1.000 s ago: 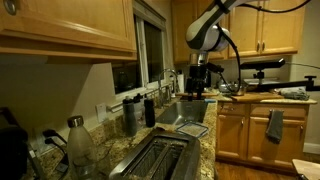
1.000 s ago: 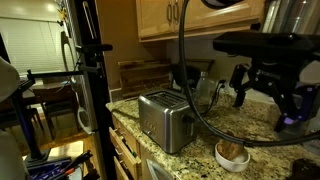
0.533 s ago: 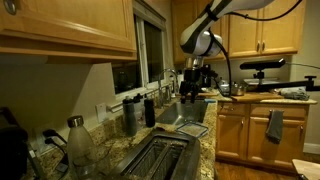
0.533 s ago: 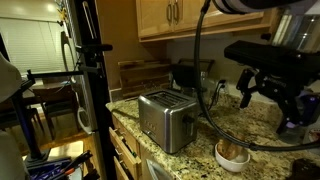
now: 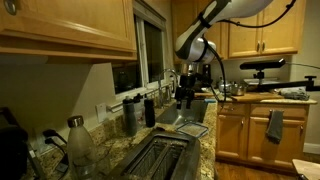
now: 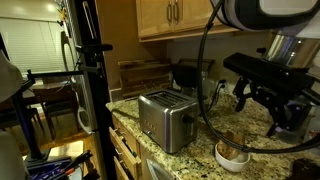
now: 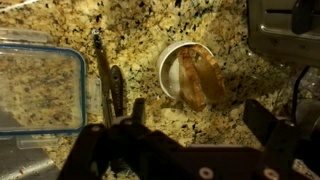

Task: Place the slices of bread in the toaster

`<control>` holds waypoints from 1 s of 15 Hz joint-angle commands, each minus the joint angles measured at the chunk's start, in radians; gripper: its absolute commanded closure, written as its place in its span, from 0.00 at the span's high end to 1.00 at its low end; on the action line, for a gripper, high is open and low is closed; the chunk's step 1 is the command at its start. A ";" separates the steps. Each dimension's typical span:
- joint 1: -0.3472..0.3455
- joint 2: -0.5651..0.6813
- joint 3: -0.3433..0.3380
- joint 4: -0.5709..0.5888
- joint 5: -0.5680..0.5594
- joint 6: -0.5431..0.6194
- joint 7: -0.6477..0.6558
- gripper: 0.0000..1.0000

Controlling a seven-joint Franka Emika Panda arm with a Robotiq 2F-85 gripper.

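Jaws released and empty over the bowl (image 7: 163, 70) near the counter (image 7: 60, 20) front edge; bread (image 7: 200, 76) leans inside, centred just ahead, long axis roughly crossing the jaw gap, toaster (image 6: 165, 118) beside.

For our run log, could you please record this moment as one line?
gripper open, above bowl | slices of bread in bowl | toaster apart on counter

tan bread slices (image 7: 200, 77), apparently leaning in white bowl (image 7: 164, 66), silver toaster (image 6: 165, 118) nearby
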 commanded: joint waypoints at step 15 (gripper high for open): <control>0.000 0.020 0.066 -0.034 -0.043 0.069 0.069 1.00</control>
